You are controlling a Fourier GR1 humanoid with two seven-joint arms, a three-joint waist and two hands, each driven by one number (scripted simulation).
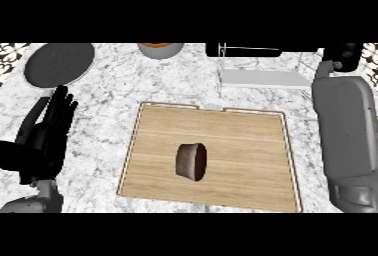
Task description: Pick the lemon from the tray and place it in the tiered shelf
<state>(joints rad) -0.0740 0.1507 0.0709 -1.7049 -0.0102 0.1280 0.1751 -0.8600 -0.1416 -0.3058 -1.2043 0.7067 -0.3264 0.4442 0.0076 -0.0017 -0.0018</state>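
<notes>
The wooden tray (221,130) lies in the middle of the marble counter. On it rests only a dark brown rounded item (191,160). No lemon shows anywhere in the head view. The tiered shelf (262,77), with a light grey deck and thin wire rails, stands at the back right. My right forearm (347,135) runs up the right edge, and my right hand (344,55) sits beside the shelf's right end, mostly cut off by the top edge. My left hand (52,127) rests open at the left, fingers up, clear of the tray.
A dark grey round plate (59,62) lies at the back left. At the back centre stands a grey bowl (160,49) with something orange inside, cut off by the view's edge.
</notes>
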